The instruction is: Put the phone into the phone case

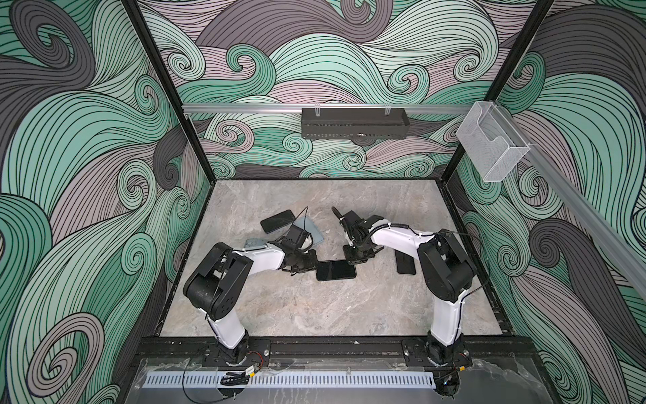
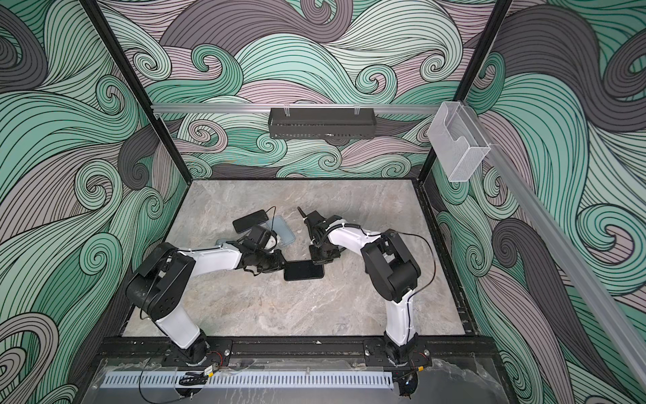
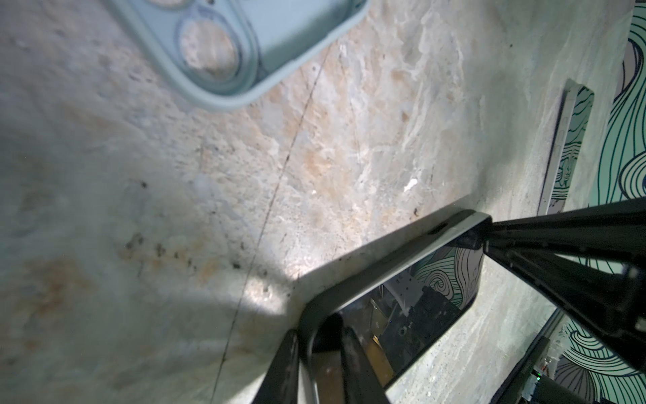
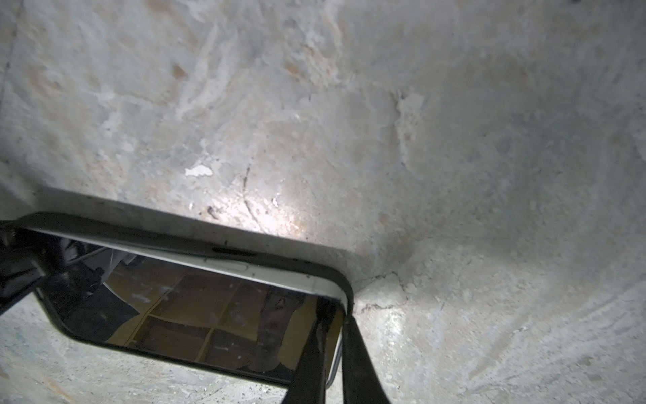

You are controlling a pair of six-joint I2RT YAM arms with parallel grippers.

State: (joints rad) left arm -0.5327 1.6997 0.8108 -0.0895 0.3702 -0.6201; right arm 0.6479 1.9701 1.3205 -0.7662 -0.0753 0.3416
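Note:
A black phone lies screen up mid-table inside a black phone case. In the right wrist view the phone's silver edge stands a little above the case rim along one long side. My left gripper is shut on the case's left end, one finger on the screen, one outside the rim. At the right far corner my right gripper is shut on the case as well, fingertips nearly meeting.
Two more dark phones lie at the back left and right. Two pale blue cases sit behind the left arm; one shows in the left wrist view. Black tray and white mesh bin hang on the walls.

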